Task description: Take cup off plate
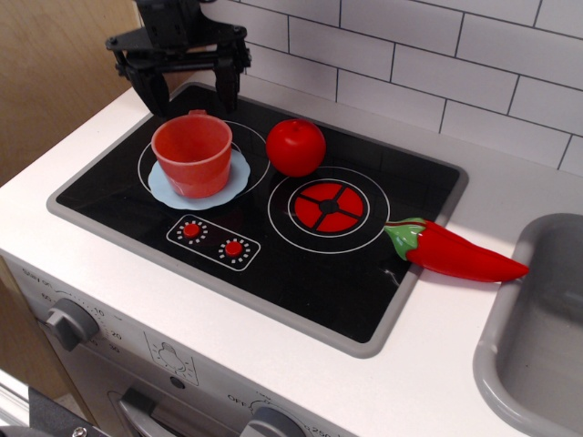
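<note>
The orange-red cup (192,153) stands upright on the pale blue plate (235,181), on the left burner of the black toy stove. Its small tab handle points to the back. My black gripper (187,102) hangs just behind and above the cup's far rim. Its two fingers (146,93) are spread wide, about as far apart as the cup is wide, with nothing between them. It does not touch the cup.
A round red tomato (296,147) sits right of the cup on the stove (364,282). A red chili pepper (455,253) lies at the stove's right edge. A grey sink (537,328) is at far right. Tiled wall behind, wooden panel at left.
</note>
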